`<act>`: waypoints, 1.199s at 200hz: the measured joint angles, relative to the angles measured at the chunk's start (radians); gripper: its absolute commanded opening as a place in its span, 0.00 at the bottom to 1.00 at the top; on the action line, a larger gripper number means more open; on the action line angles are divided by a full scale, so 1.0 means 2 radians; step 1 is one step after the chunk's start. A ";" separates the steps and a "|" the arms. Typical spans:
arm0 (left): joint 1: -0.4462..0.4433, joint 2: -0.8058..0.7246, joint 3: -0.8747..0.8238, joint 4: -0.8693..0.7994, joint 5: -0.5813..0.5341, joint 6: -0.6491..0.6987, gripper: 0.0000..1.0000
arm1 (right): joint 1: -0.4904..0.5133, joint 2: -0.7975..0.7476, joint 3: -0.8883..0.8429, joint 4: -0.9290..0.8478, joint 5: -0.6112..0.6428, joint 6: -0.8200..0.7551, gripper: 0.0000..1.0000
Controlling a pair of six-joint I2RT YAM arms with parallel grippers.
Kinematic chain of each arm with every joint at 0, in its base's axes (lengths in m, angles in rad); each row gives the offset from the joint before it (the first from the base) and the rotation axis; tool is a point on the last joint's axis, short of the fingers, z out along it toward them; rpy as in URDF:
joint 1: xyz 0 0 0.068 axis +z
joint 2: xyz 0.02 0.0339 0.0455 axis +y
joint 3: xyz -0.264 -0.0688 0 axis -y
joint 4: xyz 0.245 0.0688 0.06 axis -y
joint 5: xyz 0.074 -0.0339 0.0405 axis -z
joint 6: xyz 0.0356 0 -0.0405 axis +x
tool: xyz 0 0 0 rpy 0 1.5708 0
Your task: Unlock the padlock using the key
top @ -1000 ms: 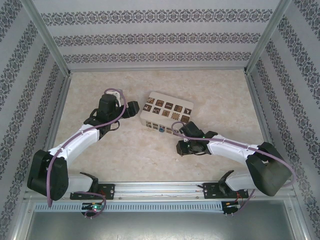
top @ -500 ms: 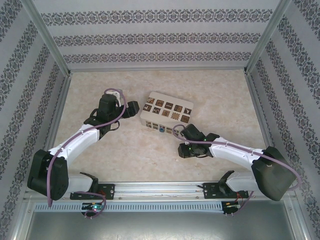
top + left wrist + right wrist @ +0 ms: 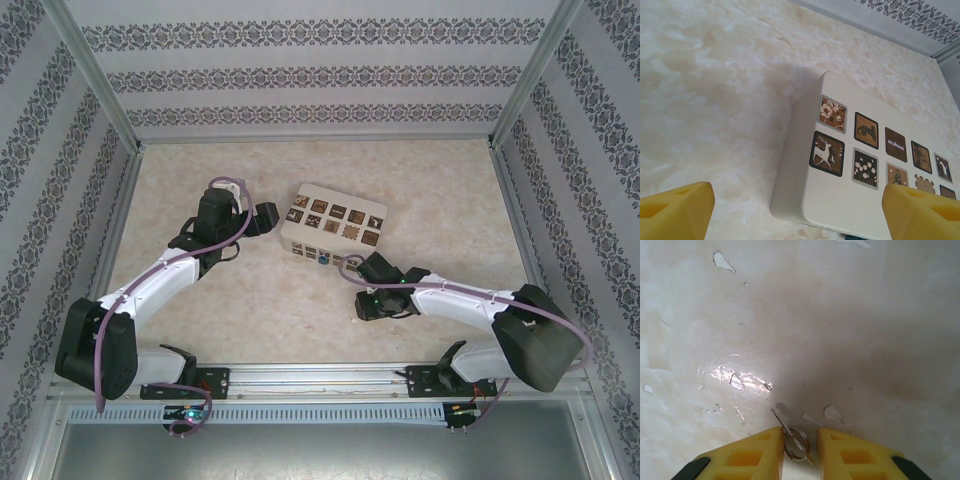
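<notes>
right hand (image 3: 800,432) is sitting narrow at bottom centre of its wrist view, key (image 3: 796,442) on its ring lying in the gap between the fingertips, can't tell if I'm actually pinching it. left hand (image 3: 799,210) is hanging wide open over the box (image 3: 840,165) corner. padlock (image 3: 323,258) is resting against the box's lower edge, centre of the top view

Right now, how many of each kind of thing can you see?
Robot hands: 2, left hand and right hand
Box: 1
Key: 1
Padlock: 1, a tiny blue speck beside the box
Total: 5
</notes>
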 measured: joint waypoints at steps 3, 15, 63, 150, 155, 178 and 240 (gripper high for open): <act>0.000 0.000 0.000 0.000 0.000 0.000 0.87 | 0.001 0.001 0.001 -0.001 0.000 0.000 0.23; 0.000 0.000 0.000 0.000 0.000 0.000 0.87 | 0.001 0.003 0.003 -0.004 0.002 0.000 0.21; 0.000 0.000 0.000 0.000 -0.002 0.000 0.88 | 0.006 0.001 0.006 -0.012 0.015 0.002 0.08; 0.002 -0.009 0.004 0.000 0.022 0.002 0.86 | -0.006 -0.080 0.006 -0.001 -0.005 -0.037 0.00; 0.002 -0.011 0.006 0.000 0.029 0.002 0.85 | -0.009 -0.091 0.006 0.002 -0.007 -0.044 0.00; 0.003 -0.020 0.019 0.004 0.073 0.006 0.83 | -0.029 -0.144 0.006 0.032 -0.029 -0.075 0.00; 0.002 -0.015 0.102 0.033 0.259 0.007 0.72 | -0.099 -0.249 -0.007 0.191 -0.147 -0.174 0.00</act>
